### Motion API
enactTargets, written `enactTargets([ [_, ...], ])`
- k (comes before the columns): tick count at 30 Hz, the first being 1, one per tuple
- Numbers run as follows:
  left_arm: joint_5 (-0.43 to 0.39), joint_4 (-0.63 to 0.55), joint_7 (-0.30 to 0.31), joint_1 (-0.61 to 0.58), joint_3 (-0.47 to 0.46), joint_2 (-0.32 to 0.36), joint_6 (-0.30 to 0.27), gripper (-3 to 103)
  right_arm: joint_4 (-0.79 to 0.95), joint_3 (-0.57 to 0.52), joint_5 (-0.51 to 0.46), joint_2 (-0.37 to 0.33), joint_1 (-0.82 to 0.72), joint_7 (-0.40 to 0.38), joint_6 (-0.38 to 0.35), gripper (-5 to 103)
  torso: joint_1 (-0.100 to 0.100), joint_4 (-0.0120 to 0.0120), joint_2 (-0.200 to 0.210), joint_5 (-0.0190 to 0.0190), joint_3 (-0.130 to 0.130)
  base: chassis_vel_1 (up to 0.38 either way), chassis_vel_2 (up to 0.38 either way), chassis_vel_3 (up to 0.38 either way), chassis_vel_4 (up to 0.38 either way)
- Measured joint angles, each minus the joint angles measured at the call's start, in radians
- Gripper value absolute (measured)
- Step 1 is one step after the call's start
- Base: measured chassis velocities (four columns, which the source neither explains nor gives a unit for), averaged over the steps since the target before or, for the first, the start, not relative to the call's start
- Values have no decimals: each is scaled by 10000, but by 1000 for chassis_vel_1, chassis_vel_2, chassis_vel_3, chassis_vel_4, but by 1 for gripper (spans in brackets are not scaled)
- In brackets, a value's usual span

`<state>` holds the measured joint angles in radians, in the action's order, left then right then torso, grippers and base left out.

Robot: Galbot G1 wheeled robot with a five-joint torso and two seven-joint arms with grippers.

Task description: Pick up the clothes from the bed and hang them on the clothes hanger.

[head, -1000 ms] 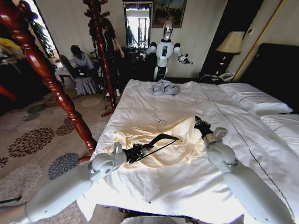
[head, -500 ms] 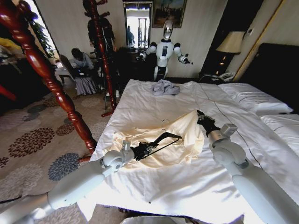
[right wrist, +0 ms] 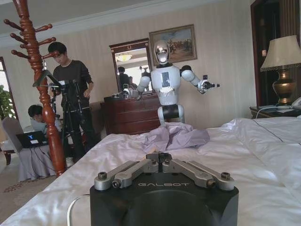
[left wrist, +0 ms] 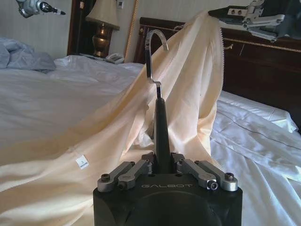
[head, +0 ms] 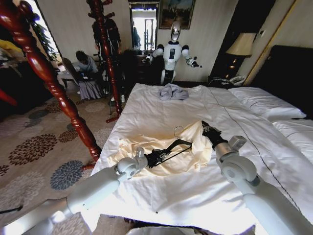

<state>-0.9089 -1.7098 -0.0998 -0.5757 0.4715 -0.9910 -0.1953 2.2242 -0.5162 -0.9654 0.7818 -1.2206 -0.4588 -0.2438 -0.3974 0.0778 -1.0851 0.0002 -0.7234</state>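
A: Left gripper (left wrist: 162,170) is clenched on the slim black hanger with silver wire hook (left wrist: 157,89), low over the white-sheeted bed (head: 161,105).

B: Right gripper (head: 208,129) pinches the floppy cream-yellow garment (head: 183,149)'s edge, lifting it. Light, drapey; grab hems.

Left gripper (head: 155,157) clamped on clothes hanger (head: 172,148) over cream clothes (head: 164,152) on bed (head: 146,107). Right gripper (head: 206,128) pinching raised fabric edge. Grey garment (head: 172,91) near far edge.
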Motion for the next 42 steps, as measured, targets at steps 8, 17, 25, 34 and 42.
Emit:
enactTargets([
  [8,-43,212,51,125,-102,-254,53,16,381,-194,-45,-55,-668,-35,-101,0,1,1,0,-2,1,0,0,0,0],
  [17,102,582,24,345,82,-670,55,16,399,128,106,202,-815,-40,-201,0,1,3,-1,-1,0,0,0,0,0],
  [25,68,656,122,376,207,-809,57,16,436,431,85,338,-659,-121,-371,0,0,0,0,-1,0,0,0,0,0],
  [34,-33,561,333,502,235,-970,79,16,711,652,138,464,-820,-111,-706,0,1,2,0,-1,0,0,0,0,0],
  [42,-55,146,413,336,278,-896,94,16,896,491,52,410,-1182,13,-1001,27,1,2,0,-1,0,0,0,0,0],
])
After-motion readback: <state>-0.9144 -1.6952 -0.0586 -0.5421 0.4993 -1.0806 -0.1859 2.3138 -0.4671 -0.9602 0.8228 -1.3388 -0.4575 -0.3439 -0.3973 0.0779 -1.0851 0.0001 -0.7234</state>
